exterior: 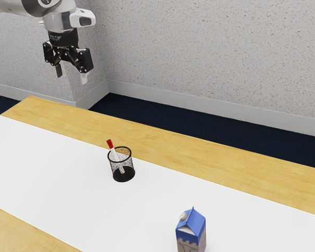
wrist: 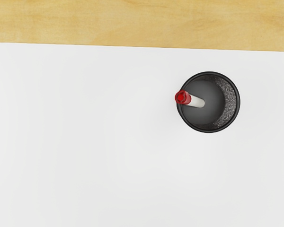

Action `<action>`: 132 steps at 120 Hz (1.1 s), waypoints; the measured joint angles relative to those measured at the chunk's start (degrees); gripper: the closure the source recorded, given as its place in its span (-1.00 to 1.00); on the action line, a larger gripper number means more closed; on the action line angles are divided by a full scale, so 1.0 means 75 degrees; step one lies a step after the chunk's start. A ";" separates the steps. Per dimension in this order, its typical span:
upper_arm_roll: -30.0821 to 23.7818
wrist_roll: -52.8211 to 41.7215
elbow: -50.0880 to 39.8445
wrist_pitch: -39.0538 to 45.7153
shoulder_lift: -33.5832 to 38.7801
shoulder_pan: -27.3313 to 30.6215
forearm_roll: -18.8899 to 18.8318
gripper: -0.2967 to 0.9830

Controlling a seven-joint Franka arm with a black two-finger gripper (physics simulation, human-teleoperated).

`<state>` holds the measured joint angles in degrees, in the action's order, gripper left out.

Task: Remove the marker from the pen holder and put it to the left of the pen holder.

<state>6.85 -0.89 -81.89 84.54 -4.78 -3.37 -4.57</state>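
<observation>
My gripper point(exterior: 72, 75) is high above the table at the exterior view's upper left, its two fingers wide apart with nothing between them. Well below it stands the black mesh pen holder point(exterior: 123, 174), upright on the white strip. The white marker point(exterior: 114, 154) with a red cap leans inside, its capped end sticking out over the rim on the exterior view's left. From above, the wrist view has the round pen holder point(wrist: 231, 102) with the marker point(wrist: 195, 100) tilted against its rim, red cap outermost.
A blue milk carton point(exterior: 191, 232) stands on the white strip point(exterior: 52, 178), nearer the exterior camera than the pen holder. Bare wood point(exterior: 210, 160) runs along the table's far edge, with a speckled wall point(exterior: 210, 47) beyond.
</observation>
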 joint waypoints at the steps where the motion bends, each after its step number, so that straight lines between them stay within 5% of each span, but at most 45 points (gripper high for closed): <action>1: 0.0000 0.0000 0.0001 0.0000 0.0000 0.0000 0.0000 -0.54; 33: -0.0072 -0.0163 0.0009 -0.0108 0.0222 0.0319 0.0307 -0.54; 49: -0.0410 -0.1711 0.0286 -0.0471 0.0533 -0.0319 -0.0743 -0.53; 64: -0.0482 -0.3334 0.0282 0.0002 -0.1199 -0.1734 -0.1982 -0.53; 81: -0.0487 -0.4810 0.0226 0.1060 -0.3132 -0.1344 -0.3035 -0.51; 103: -0.0497 -0.6274 0.0160 0.1936 -0.3811 -0.1026 -0.3462 -0.49; 132: -0.0460 -0.7907 -0.0295 0.1858 -0.3565 -0.0807 -0.3563 -0.42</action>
<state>3.40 -60.19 -84.10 98.48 -31.52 -9.42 -31.30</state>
